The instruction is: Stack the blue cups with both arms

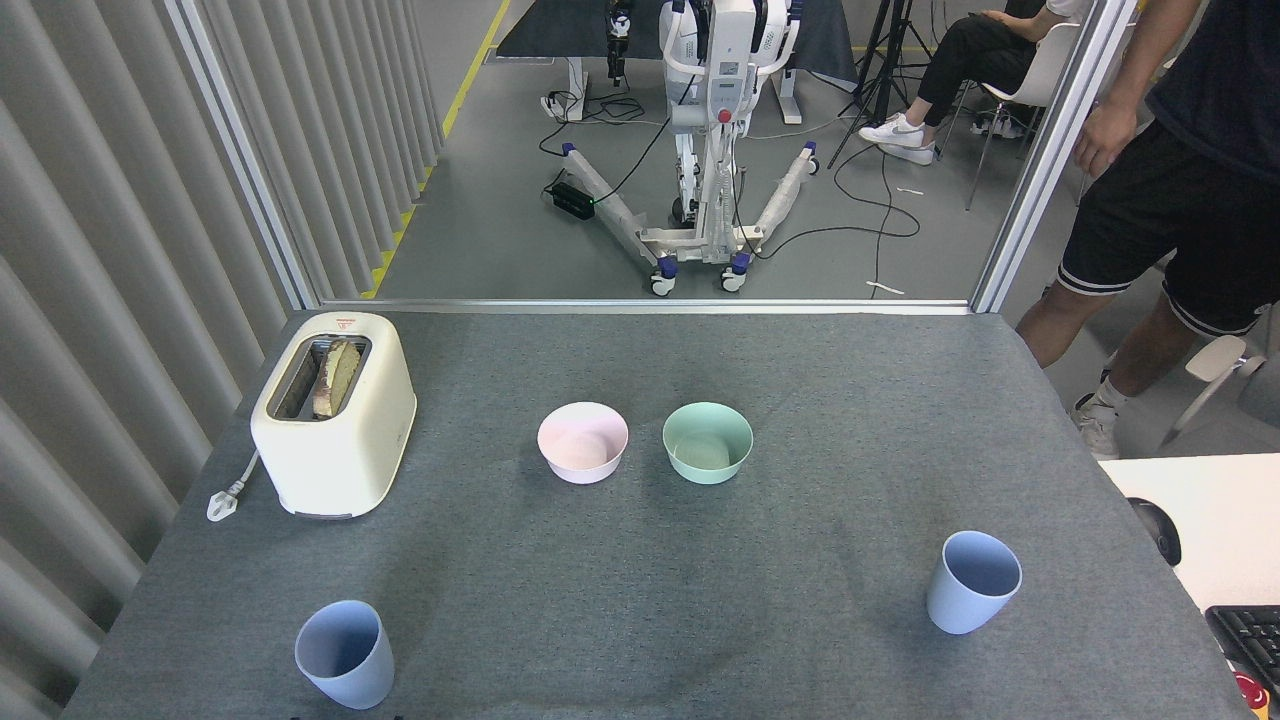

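Grey cloth table (640,620), two blue cups standing apart, no pincer in sight.

Nearest, the left blue cup (344,654) stands upright at the front left and the right blue cup (972,581) upright at the front right (well apart, mouths open). Farther back sit a pink bowl (583,442) and a mint-green bowl (707,441) side by side, a cream toaster (334,412) to their left. Beyond the table a person (1170,190) stands.

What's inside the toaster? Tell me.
One browned bread slice stands in the right slot of the toaster. The left slot looks dark and empty near its top; deeper down, both slots are hidden by the toaster's walls.
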Tool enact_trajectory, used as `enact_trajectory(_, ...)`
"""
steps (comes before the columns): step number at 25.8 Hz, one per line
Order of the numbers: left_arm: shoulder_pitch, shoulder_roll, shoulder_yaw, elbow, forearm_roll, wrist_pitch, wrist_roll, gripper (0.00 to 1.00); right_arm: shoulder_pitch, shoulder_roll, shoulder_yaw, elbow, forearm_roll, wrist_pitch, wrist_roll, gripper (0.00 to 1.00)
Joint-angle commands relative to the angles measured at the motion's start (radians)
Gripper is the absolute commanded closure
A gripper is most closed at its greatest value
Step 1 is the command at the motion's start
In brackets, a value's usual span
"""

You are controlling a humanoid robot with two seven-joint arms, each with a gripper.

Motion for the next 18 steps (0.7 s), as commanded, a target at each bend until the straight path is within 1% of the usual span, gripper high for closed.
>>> enact_trajectory(1, -0.048, 0.0, 0.004, 0.044, 0.001, 0.006, -0.009, 0.0, 0.0, 0.0, 0.0, 0.002, 0.0, -0.001, 0.002, 0.0)
enact_trajectory(5, -0.058, 0.003, 0.003, 0.056, 0.004, 0.003, -0.009, 0.0, 0.0, 0.0, 0.001, 0.006, -0.002, 0.001, 0.002, 0.0)
enact_trajectory(10, -0.117, 0.0, 0.003, 0.114, 0.004, 0.003, -0.009, 0.0, 0.0, 0.0, 0.001, 0.009, 0.0, -0.001, 0.002, 0.0)
enact_trajectory(15, -0.154, -0.001, 0.003, 0.163, 0.005, 0.004, -0.01, 0.0, -0.001, 0.003, 0.003, 0.02, 0.0, -0.001, 0.002, 0.0)
enact_trajectory(18, -0.162, -0.001, 0.003, 0.168, 0.007, 0.001, -0.01, 0.0, -0.008, 0.005, 0.007, 0.023, 0.0, -0.001, 0.002, 0.0)
